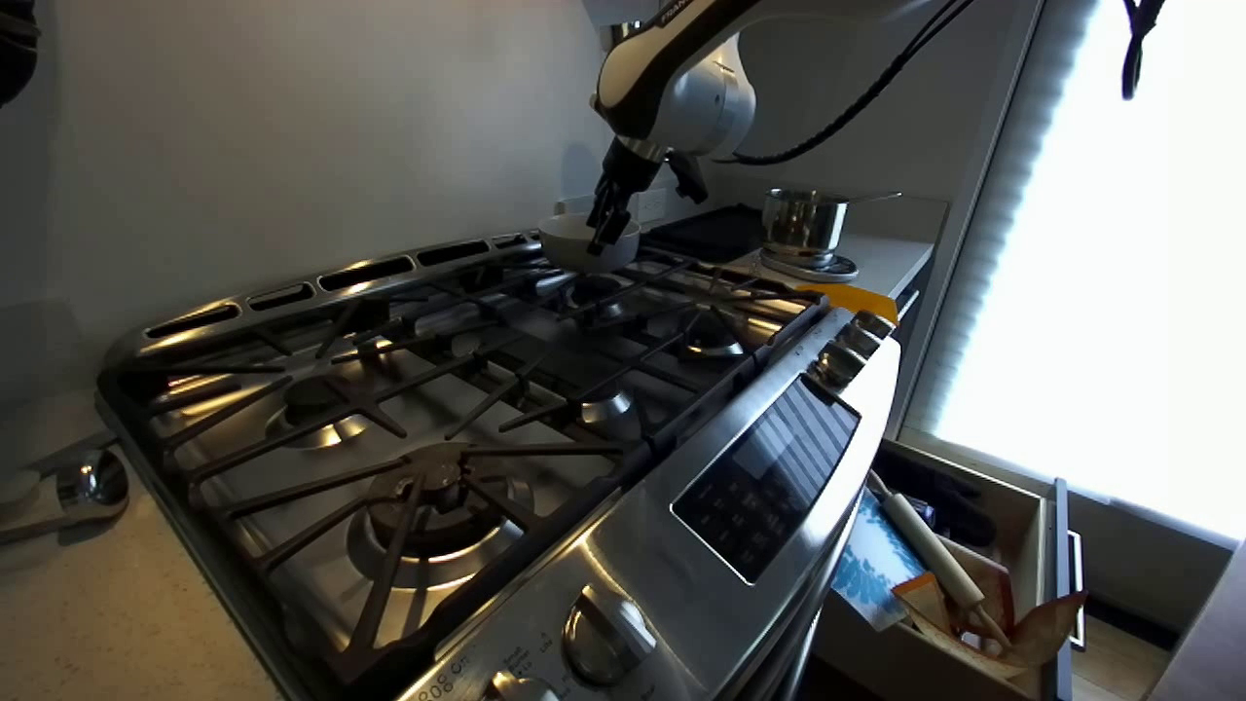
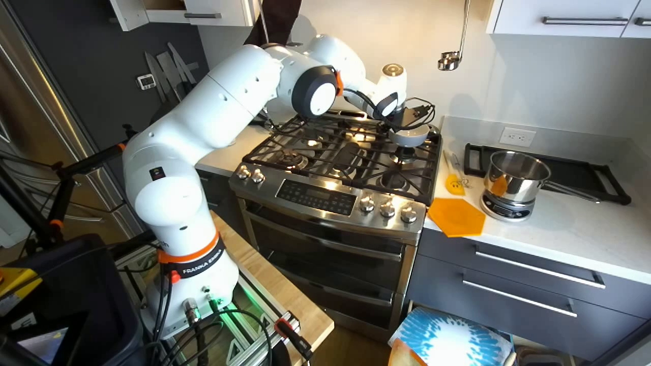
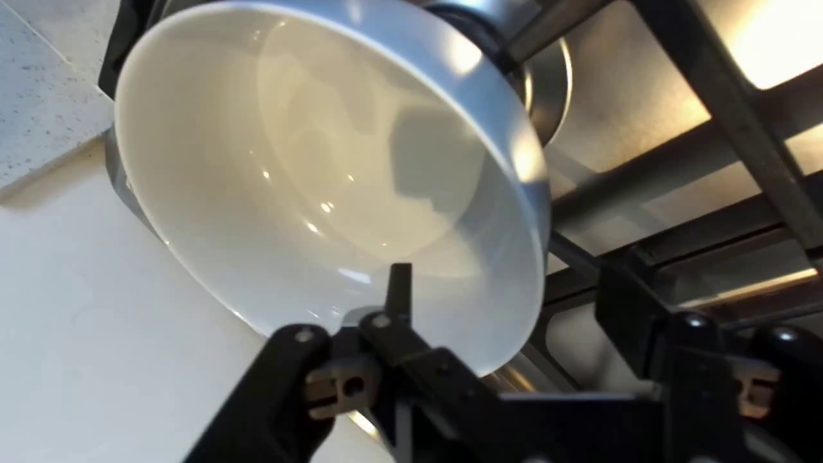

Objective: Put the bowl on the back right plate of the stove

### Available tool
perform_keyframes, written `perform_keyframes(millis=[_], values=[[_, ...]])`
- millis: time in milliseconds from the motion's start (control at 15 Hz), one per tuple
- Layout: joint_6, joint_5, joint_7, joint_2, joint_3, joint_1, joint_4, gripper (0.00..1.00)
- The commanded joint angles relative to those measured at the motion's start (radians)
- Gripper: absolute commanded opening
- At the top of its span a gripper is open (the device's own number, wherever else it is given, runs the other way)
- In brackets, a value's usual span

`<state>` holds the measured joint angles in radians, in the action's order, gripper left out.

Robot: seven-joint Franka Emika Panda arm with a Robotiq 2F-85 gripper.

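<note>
Nearest in the wrist view, the gripper (image 3: 503,286) has its fingers (image 3: 400,292) well parted, gripping nothing, one over the inside of the cream-white bowl (image 3: 334,161), one past its rim. The bowl sits on the stove (image 1: 647,560) at the back right burner (image 1: 596,290). Beyond stands a steel saucepan (image 1: 803,224).

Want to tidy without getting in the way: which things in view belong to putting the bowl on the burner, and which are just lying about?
Job:
cream-white bowl
back right burner
stove
gripper

Lying about:
steel pot
orange hexagonal mat
rolling pin
</note>
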<state>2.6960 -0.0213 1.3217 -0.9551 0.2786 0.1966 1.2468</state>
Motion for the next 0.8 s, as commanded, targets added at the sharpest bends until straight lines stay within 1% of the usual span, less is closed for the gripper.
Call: perform_keyframes(millis=[0,67,133,267,333,400,600,733], values=[[-0.036,-0.029,0.01,-0.017,0.016,0.012,-0.032,0.42],[-0.034,-0.031,0.005,-0.016,0.011,0.01,-0.032,0.35],[-0.036,-0.037,-0.003,-0.015,0.009,0.01,-0.033,0.26],[-0.062,-0.05,-0.028,-0.012,0.002,0.007,-0.033,0.11],[-0.096,-0.067,-0.032,-0.012,0.014,0.015,-0.035,0.05],[-0.123,-0.081,-0.034,-0.012,0.021,0.02,-0.037,0.0],[-0.191,-0.113,-0.056,-0.015,0.012,0.016,-0.053,0.01],[-0.208,-0.122,-0.064,-0.014,0.005,0.012,-0.066,0.02]])
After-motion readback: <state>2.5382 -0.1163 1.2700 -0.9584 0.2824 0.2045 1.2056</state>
